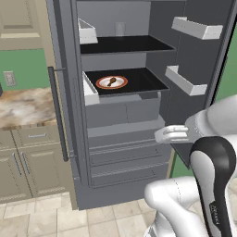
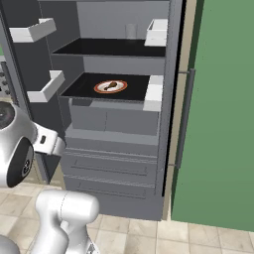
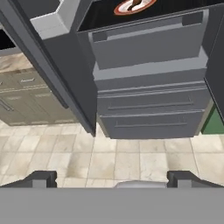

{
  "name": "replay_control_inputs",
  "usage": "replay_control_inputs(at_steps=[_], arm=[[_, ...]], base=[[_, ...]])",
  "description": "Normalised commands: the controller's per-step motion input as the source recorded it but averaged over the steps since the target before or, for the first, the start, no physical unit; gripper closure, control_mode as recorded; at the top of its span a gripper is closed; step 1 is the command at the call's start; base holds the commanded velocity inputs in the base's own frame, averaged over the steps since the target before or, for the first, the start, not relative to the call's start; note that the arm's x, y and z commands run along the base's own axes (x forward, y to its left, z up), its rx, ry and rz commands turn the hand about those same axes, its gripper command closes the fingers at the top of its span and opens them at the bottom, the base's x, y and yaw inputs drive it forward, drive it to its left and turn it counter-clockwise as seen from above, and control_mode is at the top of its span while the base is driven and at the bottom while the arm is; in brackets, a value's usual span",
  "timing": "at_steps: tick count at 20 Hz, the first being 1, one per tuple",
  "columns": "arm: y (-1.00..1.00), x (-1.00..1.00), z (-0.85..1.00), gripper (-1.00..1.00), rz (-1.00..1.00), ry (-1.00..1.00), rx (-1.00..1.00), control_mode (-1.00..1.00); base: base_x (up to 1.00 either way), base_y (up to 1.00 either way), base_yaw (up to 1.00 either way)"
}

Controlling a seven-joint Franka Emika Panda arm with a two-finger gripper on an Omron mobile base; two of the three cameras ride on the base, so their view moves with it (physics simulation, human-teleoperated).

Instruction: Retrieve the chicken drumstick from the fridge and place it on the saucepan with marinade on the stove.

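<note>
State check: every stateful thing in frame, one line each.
fridge: doors open, interior exposed.
lower drawers: shut.
chicken drumstick: lying on a plate, untouched.
plate: on the middle shelf.
translucent cup: upright on the top shelf.
gripper: open, empty, pointing at the floor before the drawers.
counter cabinets: closed.

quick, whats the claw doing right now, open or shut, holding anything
Claw: open, jaws wide apart, holding nothing; it points at the fridge lower drawers.
</note>
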Motion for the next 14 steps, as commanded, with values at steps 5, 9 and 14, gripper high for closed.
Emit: replay_control_inputs(at_steps=[5, 9, 14], arm=[[-0.03, 0.00, 0.00, -1.00, 0.03, -0.03, 0.00, -1.00], [-0.08, 0.00, 0.00, -1.00, 0.00, 0.00, 0.00, -1.00], [-0.02, 0.02, 0.00, -1.00, 0.01, 0.00, 0.00, 1.00]], base=[[0.00, 0.00, 0.00], [0.00, 0.00, 0.00], [0.06, 0.00, 0.00]])
